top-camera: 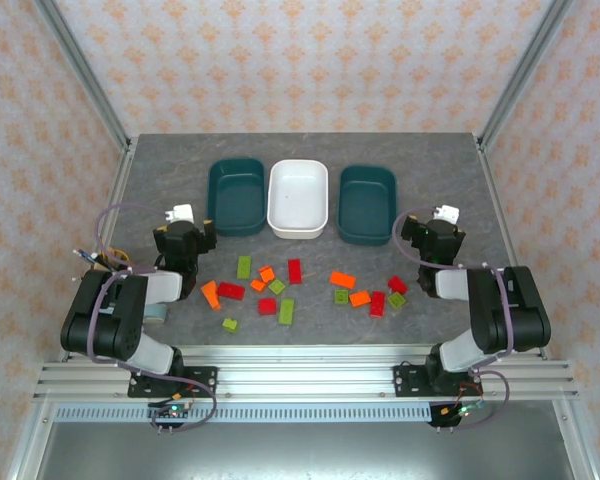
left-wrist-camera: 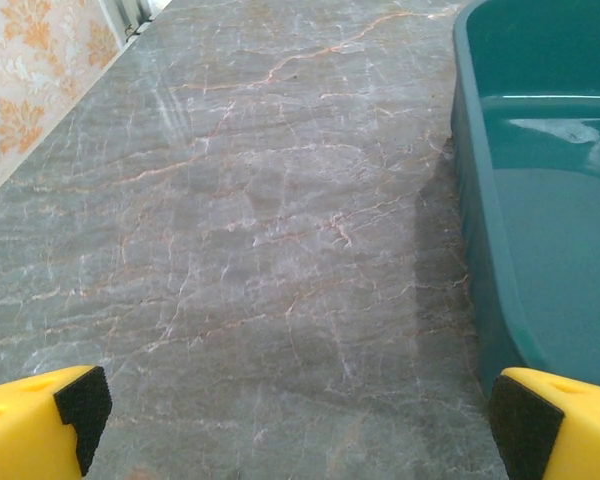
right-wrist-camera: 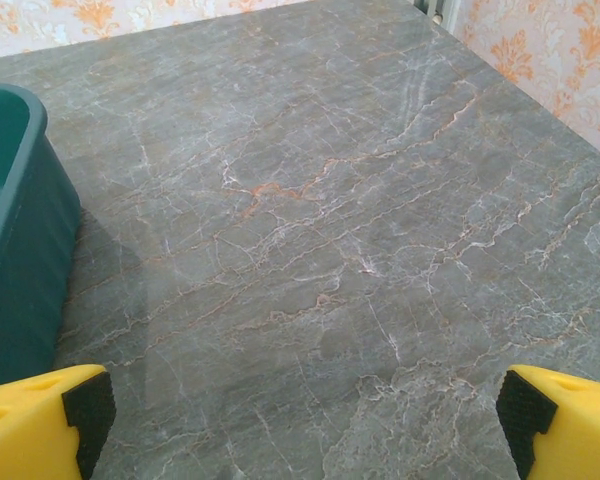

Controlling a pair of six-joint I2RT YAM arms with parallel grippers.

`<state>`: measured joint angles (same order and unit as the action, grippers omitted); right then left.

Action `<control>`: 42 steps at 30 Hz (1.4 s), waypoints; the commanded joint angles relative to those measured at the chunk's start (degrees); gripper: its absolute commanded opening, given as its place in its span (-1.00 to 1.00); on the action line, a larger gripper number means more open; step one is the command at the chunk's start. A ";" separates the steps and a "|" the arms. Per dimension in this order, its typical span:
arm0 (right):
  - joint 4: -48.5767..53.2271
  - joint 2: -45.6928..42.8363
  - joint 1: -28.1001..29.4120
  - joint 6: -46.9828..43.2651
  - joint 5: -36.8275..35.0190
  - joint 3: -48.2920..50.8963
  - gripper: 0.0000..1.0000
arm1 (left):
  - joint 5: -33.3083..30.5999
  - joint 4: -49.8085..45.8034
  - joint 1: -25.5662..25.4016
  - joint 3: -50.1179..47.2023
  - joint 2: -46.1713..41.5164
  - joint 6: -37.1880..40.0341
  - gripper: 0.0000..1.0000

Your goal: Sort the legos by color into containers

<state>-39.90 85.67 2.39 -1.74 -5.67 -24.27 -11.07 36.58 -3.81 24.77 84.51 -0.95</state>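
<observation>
Grey marbled surface: three tubs in a row at twelve o'clock, legos scattered toward six.

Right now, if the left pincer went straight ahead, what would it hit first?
Bare table lies ahead of the left pincer, but its right finger looks lined up with the dark teal tub; depth is unclear.

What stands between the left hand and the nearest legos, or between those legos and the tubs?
Nothing visible. The open left hand faces bare table beside the left teal tub. The legos lie behind it, nearer the arm bases, with only table between them and that tub.
</observation>
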 commanded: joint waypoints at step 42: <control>109.53 8.40 23.17 17.12 6.95 -42.07 0.72 | 19.21 -68.18 -38.75 28.75 -23.96 -33.93 1.00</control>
<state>69.38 92.01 25.10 16.95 0.95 -65.98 6.13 -32.60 -42.30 53.60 60.77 -34.70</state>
